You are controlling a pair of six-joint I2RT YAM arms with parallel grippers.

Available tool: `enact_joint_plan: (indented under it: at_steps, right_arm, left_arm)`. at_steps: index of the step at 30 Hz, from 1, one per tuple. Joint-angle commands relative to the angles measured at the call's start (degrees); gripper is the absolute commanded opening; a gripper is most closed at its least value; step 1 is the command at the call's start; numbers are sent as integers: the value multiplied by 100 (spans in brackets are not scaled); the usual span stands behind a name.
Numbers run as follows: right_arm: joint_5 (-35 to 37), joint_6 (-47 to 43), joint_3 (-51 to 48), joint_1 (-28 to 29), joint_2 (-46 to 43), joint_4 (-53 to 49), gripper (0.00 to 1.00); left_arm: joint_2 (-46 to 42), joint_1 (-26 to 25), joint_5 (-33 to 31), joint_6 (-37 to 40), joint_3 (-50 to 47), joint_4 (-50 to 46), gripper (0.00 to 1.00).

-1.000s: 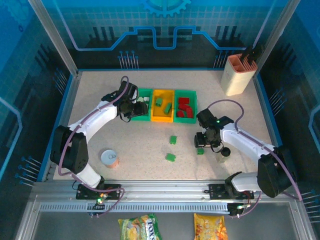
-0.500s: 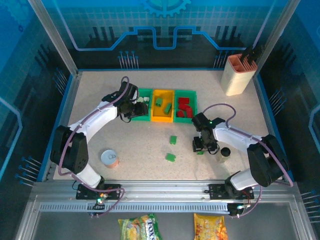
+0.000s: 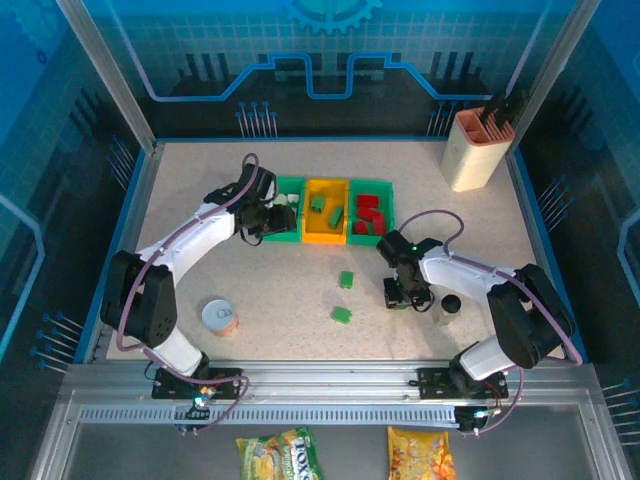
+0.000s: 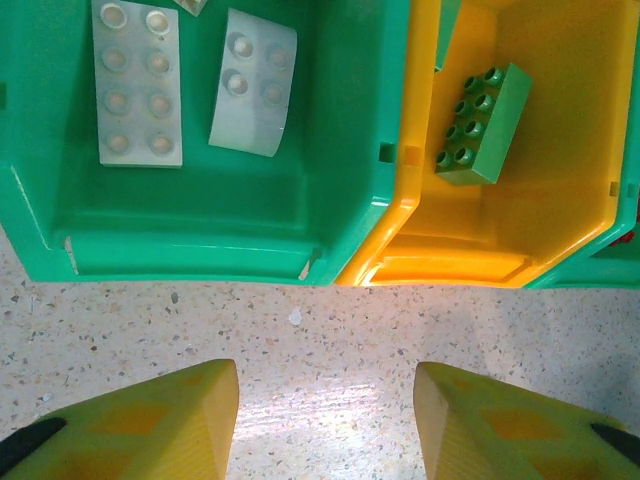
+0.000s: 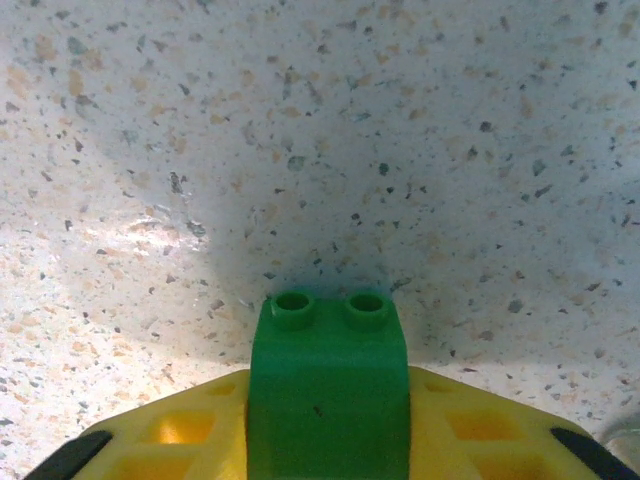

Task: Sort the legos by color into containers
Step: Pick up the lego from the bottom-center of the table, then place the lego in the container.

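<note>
Your right jaws clench a small green plastic brick [image 5: 328, 372] at the table's [image 5: 300, 120] near right. It is likely light, stiff and slick, so pinch the flat sides. Left jaws hang released by the left green plastic bin [image 4: 190, 255] of white bricks [image 4: 135, 85]. The yellow bin [image 4: 440, 268] holds green, and the right green bin [image 3: 389, 200] holds red.

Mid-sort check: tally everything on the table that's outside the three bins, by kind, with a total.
Green lego bricks: 3, one held in the right end effector
Round tin can: 1
Dark-capped bottle: 1
Beige holder: 1
Total: 6
</note>
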Motion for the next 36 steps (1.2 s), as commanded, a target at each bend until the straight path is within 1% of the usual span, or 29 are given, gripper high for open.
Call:
enact_joint_plan:
  at_steps: [1,8,15,26,36]
  right_arm:
    - [79,60,140,103,-53,-228,33]
    - [105,-4,396,132,-119,-387,31]
    - [97,-250,1381,183,191,-573,32]
    - [9,-647,3407,438,1376,-736,32]
    - [-203,-693,5142,605,2638,-693,32]
  left_arm:
    - [-175,-18,-101,-35,-88,-4,51]
    - [-312,-18,-199,47,-136,-137,51]
    - [-623,-9,-376,144,-338,-355,51]
    - [-1247,-8,-325,-104,-1180,-291,51]
    - [-1807,-27,-220,-391,-1709,-286,51]
